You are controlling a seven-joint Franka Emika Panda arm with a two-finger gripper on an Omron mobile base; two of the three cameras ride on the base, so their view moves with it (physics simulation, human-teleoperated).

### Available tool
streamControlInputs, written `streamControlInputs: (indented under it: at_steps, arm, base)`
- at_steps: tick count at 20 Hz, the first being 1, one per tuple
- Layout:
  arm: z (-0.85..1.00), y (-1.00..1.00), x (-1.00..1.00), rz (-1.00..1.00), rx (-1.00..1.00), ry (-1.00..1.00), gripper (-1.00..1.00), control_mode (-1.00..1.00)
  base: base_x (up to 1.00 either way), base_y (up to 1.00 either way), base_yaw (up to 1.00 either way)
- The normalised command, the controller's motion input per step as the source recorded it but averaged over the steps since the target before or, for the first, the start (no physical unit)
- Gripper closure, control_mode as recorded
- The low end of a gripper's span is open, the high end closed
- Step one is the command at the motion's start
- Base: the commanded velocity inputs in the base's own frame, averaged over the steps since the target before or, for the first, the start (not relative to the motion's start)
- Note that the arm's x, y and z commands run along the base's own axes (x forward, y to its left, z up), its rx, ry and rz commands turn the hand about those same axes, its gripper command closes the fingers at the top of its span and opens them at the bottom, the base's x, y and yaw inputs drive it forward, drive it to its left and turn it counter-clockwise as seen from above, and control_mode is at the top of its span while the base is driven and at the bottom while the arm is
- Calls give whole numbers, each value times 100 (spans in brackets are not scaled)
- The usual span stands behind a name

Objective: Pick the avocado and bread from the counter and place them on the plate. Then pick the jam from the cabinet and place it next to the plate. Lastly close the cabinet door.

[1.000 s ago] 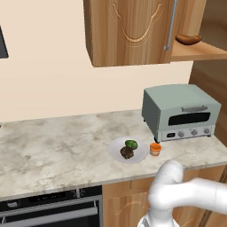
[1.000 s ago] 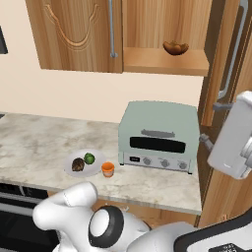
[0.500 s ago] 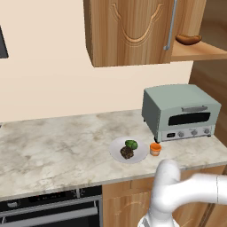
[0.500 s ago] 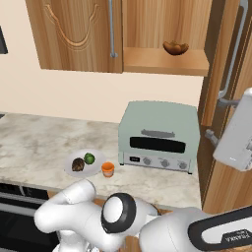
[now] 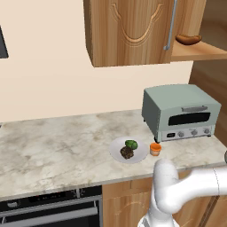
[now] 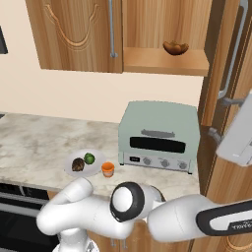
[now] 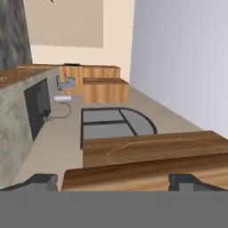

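The white plate point(image 5: 138, 155) point(image 6: 94, 170) lies on the marbled counter point(image 5: 53, 146) and carries the green avocado point(image 5: 131, 144) point(image 6: 89, 158) and the dark brown bread point(image 5: 127, 153) point(image 6: 78, 164). The orange jam point(image 5: 155, 149) point(image 6: 108, 169) stands on the counter just right of the plate. The cabinet point(image 6: 162, 61) has its right cabinet door point(image 6: 243, 74) swung open, its silver handle point(image 6: 231, 49) facing out. My gripper point(image 6: 222, 118) point(image 7: 115, 180) is open beside that door. In the hand view its fingertips point(image 7: 44, 180) stand wide apart against the door's thick wooden edge.
A pale green toaster oven point(image 5: 181, 113) point(image 6: 160, 135) sits on the counter under the open shelf. A glossy orange-brown sausage-shaped thing point(image 5: 188, 40) point(image 6: 175, 47) rests on that shelf. The left cabinet door point(image 5: 128, 31) is shut. A dark oven front point(image 5: 48, 213) sits below the counter.
The arm's elbow and forearm have swung to the right, and the hand has edged slightly closer to the open door. Plate, food and jar have not moved.
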Motion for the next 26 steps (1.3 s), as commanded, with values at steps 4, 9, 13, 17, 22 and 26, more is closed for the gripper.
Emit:
streamControlInputs:
  at_steps: [4,9,13,17,22,26]
  arm:
    - [-5,-24,11,10,0,1,-100,-100]
    - [-3,-20,13,10,0,2,-100,-100]
    - [-4,-6,29,10,0,6,-100,-100]
    - [-6,-15,30,10,0,8,-100,-100]
    - [-1,-5,17,11,0,6,-100,-100]
    - [0,0,0,11,0,1,-100,-100]
  base:
    - [0,0,0]
    - [0,0,0]
    - [0,0,0]
    - [0,0,0]
    - [0,0,0]
    - [0,0,0]
